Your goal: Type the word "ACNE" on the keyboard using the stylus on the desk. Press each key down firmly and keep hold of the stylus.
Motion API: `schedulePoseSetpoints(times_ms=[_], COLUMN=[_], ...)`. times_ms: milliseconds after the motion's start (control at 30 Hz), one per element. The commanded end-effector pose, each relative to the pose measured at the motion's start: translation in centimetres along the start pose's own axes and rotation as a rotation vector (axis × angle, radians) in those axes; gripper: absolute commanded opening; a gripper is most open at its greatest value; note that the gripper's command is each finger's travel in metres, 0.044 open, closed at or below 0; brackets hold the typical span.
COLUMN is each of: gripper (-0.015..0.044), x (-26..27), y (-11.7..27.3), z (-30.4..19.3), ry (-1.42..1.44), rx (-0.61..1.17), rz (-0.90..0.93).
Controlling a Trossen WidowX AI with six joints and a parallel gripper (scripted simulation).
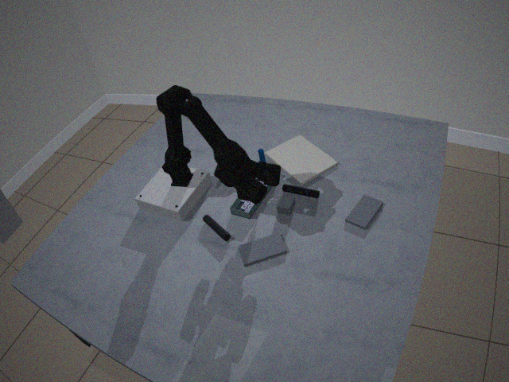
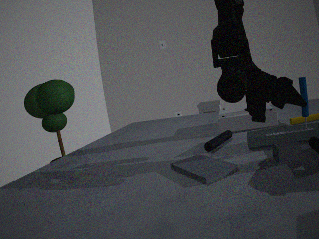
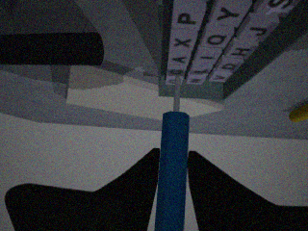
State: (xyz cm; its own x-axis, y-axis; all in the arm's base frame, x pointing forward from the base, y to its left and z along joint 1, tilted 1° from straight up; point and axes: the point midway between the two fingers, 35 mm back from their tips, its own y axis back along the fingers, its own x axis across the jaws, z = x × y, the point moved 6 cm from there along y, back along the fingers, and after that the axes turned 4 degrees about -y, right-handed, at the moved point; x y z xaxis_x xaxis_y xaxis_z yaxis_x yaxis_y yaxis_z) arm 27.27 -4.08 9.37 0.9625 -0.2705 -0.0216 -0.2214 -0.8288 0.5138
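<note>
My gripper [image 2: 304, 103] [image 3: 173, 155] is shut on the blue stylus [image 1: 262, 155] [image 2: 303, 92] [image 3: 173, 168]. In the exterior view the stylus stands nearly upright, its thin tip pointing down at the keyboard. The dark green keyboard [image 1: 242, 212] [image 2: 260, 140] [image 3: 192, 91] has pale lettered keys. In the wrist view the stylus tip [image 3: 178, 78] overlaps the key row just by the A key [image 3: 178, 61], near the border with the key beyond it. Whether it touches a key cannot be told. The arm hides the fingertips and much of the keyboard in the top view.
A yellow stick [image 2: 304, 119] [image 3: 299, 115] lies beside the keyboard. Black cylinders [image 1: 216, 228] [image 1: 301, 191], a grey block [image 1: 285, 204], flat grey slabs [image 1: 262, 250] [image 1: 364, 212] and a cream board [image 1: 301, 156] lie around it. The arm's white base box [image 1: 158, 199] is behind.
</note>
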Motion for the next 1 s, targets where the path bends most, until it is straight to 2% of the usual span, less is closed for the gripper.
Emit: schedulePoseSetpoints(times_ms=[0,967], gripper=[0.0081,0.0081], x=[0.0,0.1], y=[-0.1,-0.9], z=[0.1,1.4], ry=[0.002,0.002], rx=[0.004,0.004], rz=[0.001,0.001])
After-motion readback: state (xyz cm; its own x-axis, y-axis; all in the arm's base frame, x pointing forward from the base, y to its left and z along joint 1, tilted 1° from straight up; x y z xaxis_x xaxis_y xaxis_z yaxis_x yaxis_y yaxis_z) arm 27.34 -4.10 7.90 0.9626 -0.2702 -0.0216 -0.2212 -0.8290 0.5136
